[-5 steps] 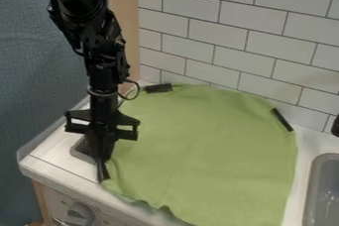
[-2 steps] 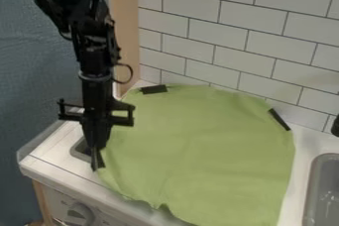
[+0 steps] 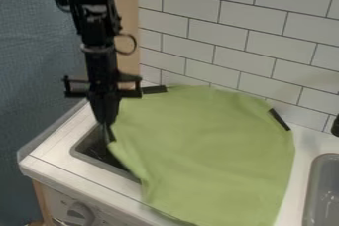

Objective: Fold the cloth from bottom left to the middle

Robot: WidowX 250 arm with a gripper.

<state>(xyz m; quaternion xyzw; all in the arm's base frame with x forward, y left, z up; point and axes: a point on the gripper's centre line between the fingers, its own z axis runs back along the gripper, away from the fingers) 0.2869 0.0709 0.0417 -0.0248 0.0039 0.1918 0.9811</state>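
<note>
My gripper [image 3: 108,134] is pinching the green cloth [image 3: 212,150] by the edge at my tips, its bulk spread beside and below me, and I judge it light and limp (nothing breakable), best held close to that loose rim.

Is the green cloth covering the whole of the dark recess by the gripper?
No, part of the recess shows to the left of the cloth.

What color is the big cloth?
The cloth is green, as the camera view shows.
</note>
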